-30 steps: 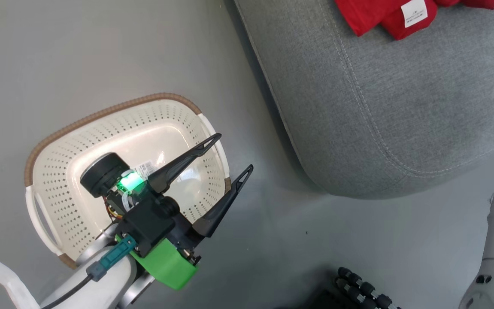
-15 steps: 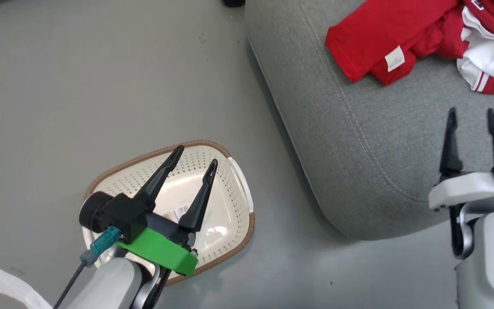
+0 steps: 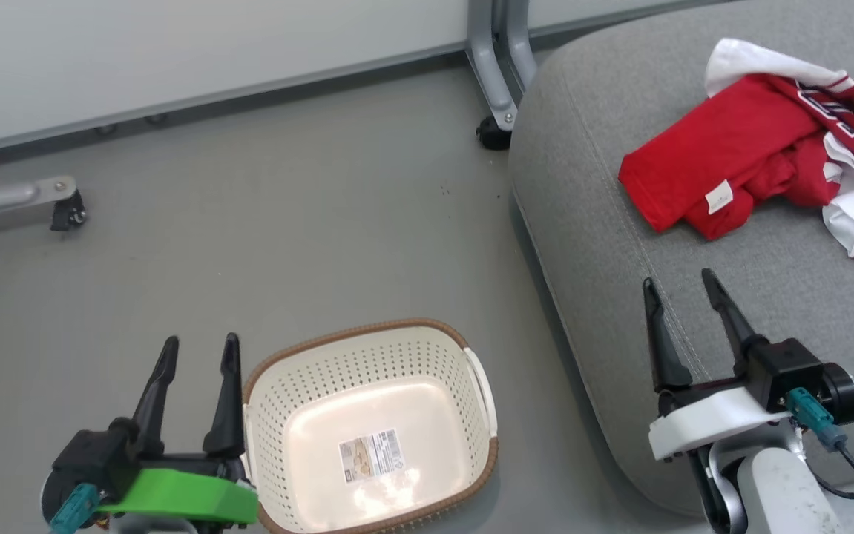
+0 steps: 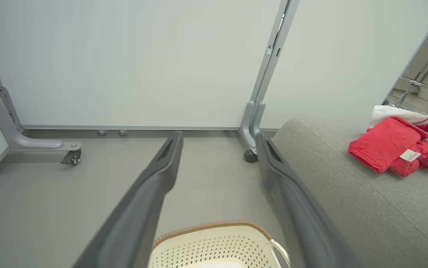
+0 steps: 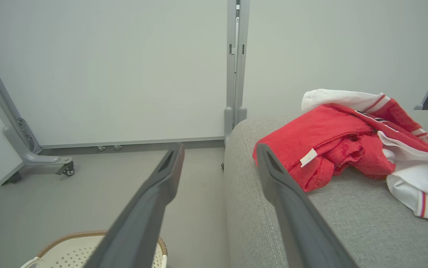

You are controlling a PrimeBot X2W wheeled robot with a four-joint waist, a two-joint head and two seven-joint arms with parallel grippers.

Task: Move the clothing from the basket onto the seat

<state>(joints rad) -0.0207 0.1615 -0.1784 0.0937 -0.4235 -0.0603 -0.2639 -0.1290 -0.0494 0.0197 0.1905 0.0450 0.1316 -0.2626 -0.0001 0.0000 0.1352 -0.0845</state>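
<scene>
The bright red fabric garment with white panels and striped trim lies already on the large light-grey upholstered seat cushion, crumpled, toward the cushion's far right part; in the head view its long axis runs from about 8 o'clock to 2 o'clock, with the small white label at the 8 o'clock end; the cream perforated plastic basket with brown woven-look rim stands on the grey floor at 9 o'clock of the seat cushion, apart from it, and its base is bare except for a paper sticker; the right gripper hovers over the near edge of the cushion, its two dark fingers spread apart with nothing between them; the garment lies at about 1 o'clock from it, near but not touching; the left gripper is just beside the basket's left wall, at its 9 o'clock, also with fingers parted and holding nothing; so the right arm is clearly the nearer one to the garment; I judge the task as finished, and if any move remains, it is only a small correction by the right arm toward 1 o'clock, reaching the label end first
</scene>
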